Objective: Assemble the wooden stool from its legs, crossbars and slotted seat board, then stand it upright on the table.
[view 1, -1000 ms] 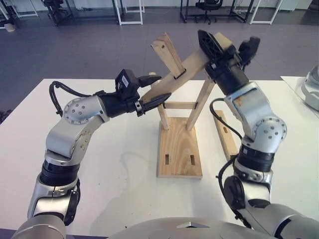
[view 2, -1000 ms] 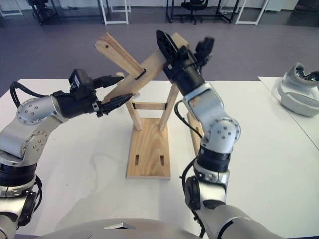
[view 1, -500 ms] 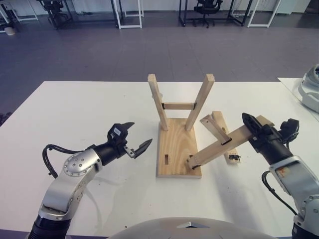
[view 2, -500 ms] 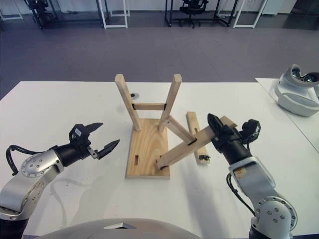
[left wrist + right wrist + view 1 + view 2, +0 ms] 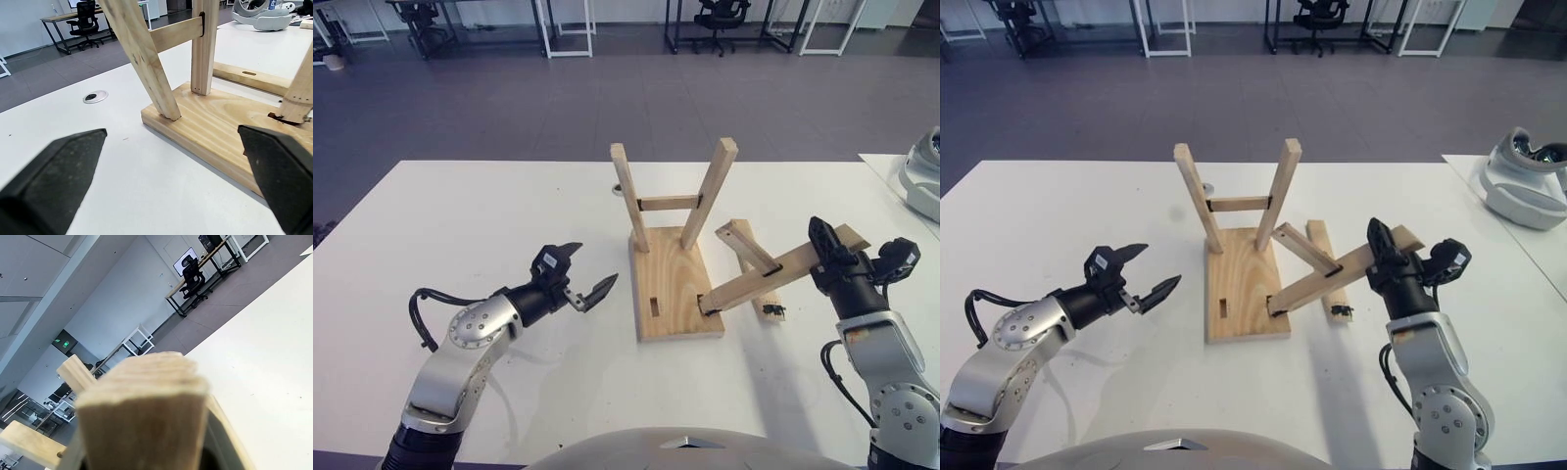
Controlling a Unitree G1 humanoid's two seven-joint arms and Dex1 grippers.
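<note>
White counter [image 5: 460, 215] bearing the parts. Seat board [image 5: 677, 284] lies flat between the two sets of jaws; the left jaws hang apart just beside it, above the counter. Standing leg pair [image 5: 708, 191] with crossbar [image 5: 669, 203] rises from the board's far end. Right jaws are clamped on the upper end of a tilted second leg frame [image 5: 754, 281], whose lower end touches the board. Loose leg [image 5: 254, 81] lies on the counter under that frame.

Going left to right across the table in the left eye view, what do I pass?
Open left claw → seat board → leg frame → right claw gripping that frame → white headset.
</note>
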